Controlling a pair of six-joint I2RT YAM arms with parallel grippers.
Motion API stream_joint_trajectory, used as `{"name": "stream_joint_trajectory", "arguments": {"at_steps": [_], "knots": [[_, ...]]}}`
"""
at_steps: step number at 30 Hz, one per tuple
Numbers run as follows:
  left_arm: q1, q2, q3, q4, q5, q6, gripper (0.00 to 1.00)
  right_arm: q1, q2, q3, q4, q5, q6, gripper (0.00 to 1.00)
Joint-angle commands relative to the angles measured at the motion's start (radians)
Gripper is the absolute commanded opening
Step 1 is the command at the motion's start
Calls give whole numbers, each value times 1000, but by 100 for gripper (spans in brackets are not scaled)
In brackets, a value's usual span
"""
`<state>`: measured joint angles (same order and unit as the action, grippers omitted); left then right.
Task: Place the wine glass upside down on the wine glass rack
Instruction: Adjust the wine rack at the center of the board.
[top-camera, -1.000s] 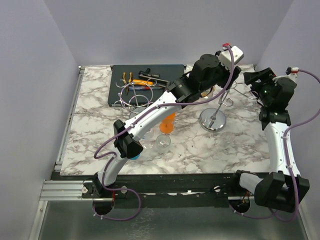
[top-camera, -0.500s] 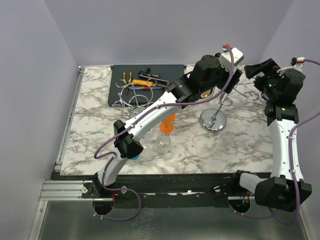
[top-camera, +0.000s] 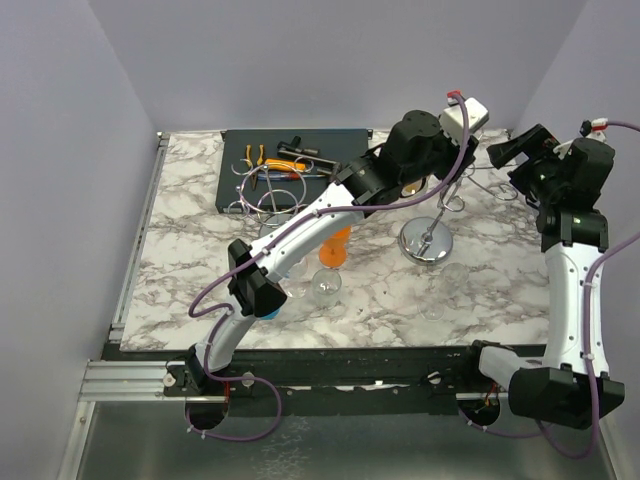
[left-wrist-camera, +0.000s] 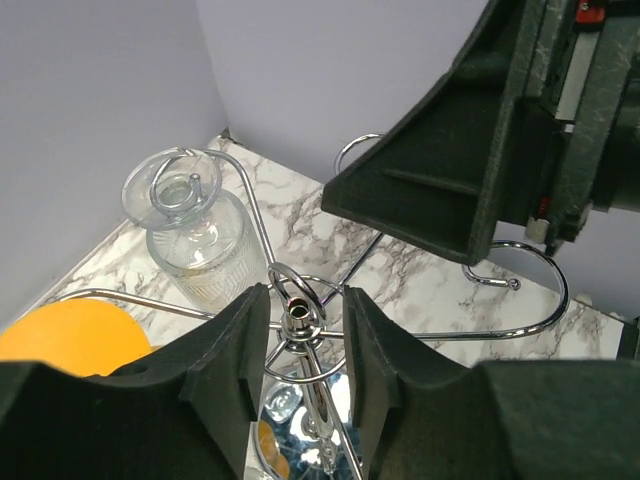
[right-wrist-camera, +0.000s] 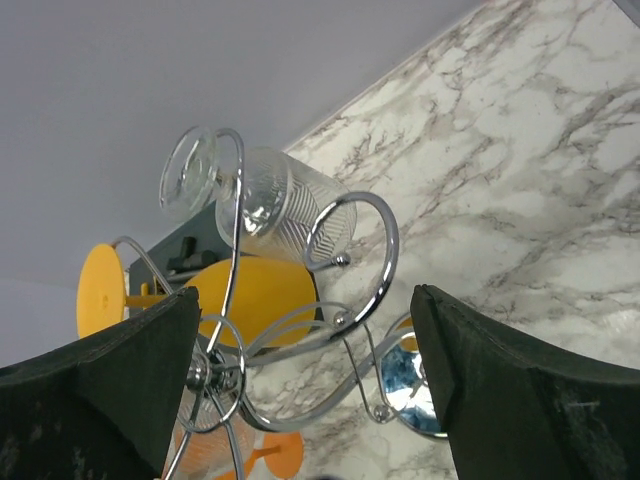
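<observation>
The chrome wine glass rack (top-camera: 425, 242) stands at the back right of the marble table. My left gripper (top-camera: 452, 162) is part open around the rack's top hub (left-wrist-camera: 297, 305), one finger on each side of it. A clear ribbed wine glass (left-wrist-camera: 192, 235) hangs upside down on a rack arm and also shows in the right wrist view (right-wrist-camera: 262, 202). An orange glass (right-wrist-camera: 250, 300) hangs beside it. My right gripper (top-camera: 508, 150) is wide open and empty, apart from the rack on its left, with the rack arms (right-wrist-camera: 360, 290) between its fingers' line of sight.
A clear glass (top-camera: 327, 287) and an orange glass (top-camera: 335, 250) are on the table under the left arm. Another clear glass (top-camera: 440, 288) stands near the front right. A dark tray (top-camera: 290, 170) with pliers and wire sits at the back.
My right gripper has shifted only a little and is still beside the rack. The left gripper has stayed at the rack's top.
</observation>
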<state>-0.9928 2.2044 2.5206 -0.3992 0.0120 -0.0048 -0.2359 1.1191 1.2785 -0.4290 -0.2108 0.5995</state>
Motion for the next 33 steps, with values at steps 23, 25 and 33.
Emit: {"name": "stream_joint_trajectory", "arguments": {"at_steps": [23, 25, 33], "knots": [[-11, 68, 37, 35, 12, 74, 6, -3, -180, -148, -74, -132, 129, 55], [-11, 65, 34, 48, 10, 87, 4, -4, -180, -171, -37, -148, 148, 45], [-12, 35, -21, 127, -2, 138, 1, -3, -161, -261, 153, -167, 178, 21]]}}
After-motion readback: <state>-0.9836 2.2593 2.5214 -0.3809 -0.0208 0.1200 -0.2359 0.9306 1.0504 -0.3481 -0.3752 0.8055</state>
